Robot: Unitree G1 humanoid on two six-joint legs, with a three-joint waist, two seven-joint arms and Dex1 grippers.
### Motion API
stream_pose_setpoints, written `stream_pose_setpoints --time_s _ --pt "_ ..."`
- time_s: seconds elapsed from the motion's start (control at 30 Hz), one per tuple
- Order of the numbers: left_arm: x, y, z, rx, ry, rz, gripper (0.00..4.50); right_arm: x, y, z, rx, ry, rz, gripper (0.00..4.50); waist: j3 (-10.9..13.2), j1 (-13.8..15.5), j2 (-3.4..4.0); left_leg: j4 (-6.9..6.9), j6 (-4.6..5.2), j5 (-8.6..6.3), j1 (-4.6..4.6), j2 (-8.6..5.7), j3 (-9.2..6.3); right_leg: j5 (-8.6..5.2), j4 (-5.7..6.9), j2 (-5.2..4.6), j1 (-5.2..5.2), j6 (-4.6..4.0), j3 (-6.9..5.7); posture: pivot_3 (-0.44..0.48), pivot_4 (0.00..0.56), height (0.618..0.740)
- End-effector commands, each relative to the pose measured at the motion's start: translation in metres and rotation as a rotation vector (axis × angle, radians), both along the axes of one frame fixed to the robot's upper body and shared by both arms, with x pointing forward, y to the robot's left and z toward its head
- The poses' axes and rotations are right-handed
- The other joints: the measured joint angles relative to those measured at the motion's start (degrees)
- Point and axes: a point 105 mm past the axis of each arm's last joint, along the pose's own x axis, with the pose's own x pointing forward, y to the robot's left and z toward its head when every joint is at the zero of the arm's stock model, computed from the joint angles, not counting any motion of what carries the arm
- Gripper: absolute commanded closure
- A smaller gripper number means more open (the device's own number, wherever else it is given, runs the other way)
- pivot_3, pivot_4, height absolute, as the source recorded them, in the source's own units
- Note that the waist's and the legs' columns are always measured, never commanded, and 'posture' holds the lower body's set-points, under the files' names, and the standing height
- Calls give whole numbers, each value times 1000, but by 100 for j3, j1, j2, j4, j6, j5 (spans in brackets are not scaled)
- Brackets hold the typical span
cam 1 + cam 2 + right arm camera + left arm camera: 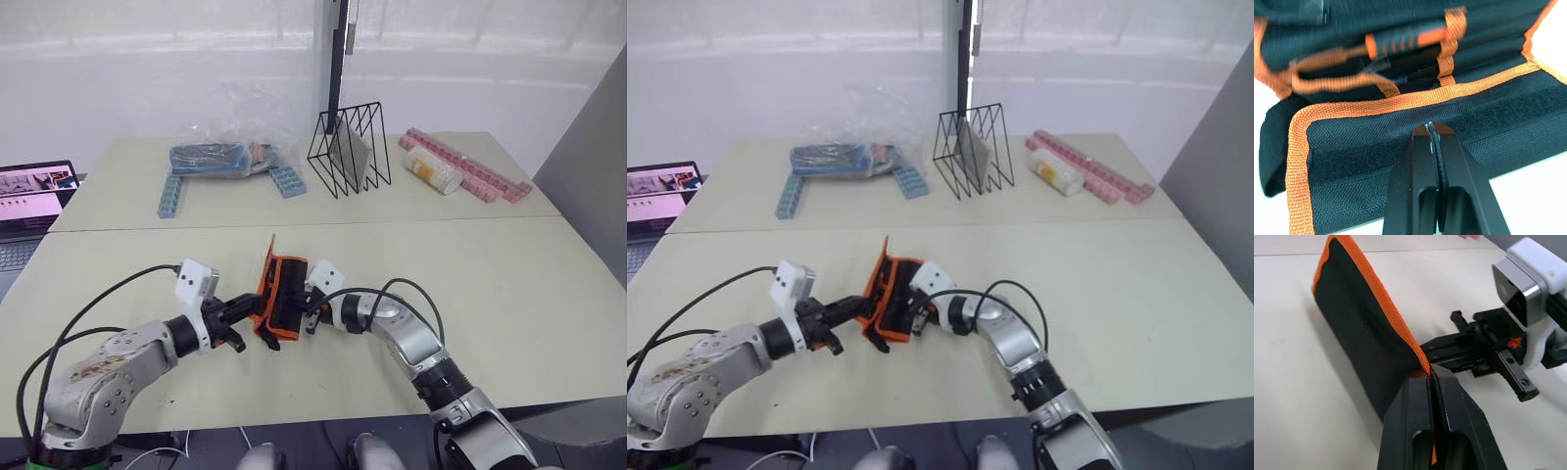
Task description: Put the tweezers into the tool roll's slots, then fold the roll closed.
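Near the table's middle, both hands, left hand (238, 323) and right hand (312, 305), pinch the half-folded tool roll (279, 297).

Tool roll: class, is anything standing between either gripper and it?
Nothing visible. The left gripper is shut on the orange edging of the tool roll, and the right gripper is pressed shut against a flap, though whether it holds fabric is unclear. The bare table lies around them.
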Motion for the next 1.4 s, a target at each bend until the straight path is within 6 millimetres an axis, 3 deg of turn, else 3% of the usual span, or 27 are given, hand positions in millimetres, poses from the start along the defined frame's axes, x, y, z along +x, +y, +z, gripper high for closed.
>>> stream_pose_setpoints --time_s 0.03,0.37,0.9,1.13,1.4 --pt "-1 -20 -3 -15 10 -82 4475 -4 -1 -18 -59 57 -8 4500 0 1 -1 0 0 0 0 0 1 0 0 2 0 0 -1 0 150 724" --pt "15 -28 -42 6 115 -47 4475 -3 -6 -17 -48 60 -32 4500 -2 16 -1 7 1 0 5 1 7 0 4 44 5 0 -3 0 150 724" --pt "22 -41 -60 -16 131 21 4475 1 -19 -3 6 74 -99 4500 -3 160 1 23 2 2 6 -11 6 9 5 15 17 12 -9 0 150 724" --pt "18 -41 -85 135 147 1 4475 8 -31 16 76 81 -147 4500 -4 191 3 24 3 3 7 -12 6 11 4 25 20 14 -7 0 150 724" --pt "20 -41 -90 145 158 10 4475 4 -37 54 204 10 -82 4500 -4 204 3 25 8 5 7 -11 7 13 4 26 22 16 -7 0 150 724"
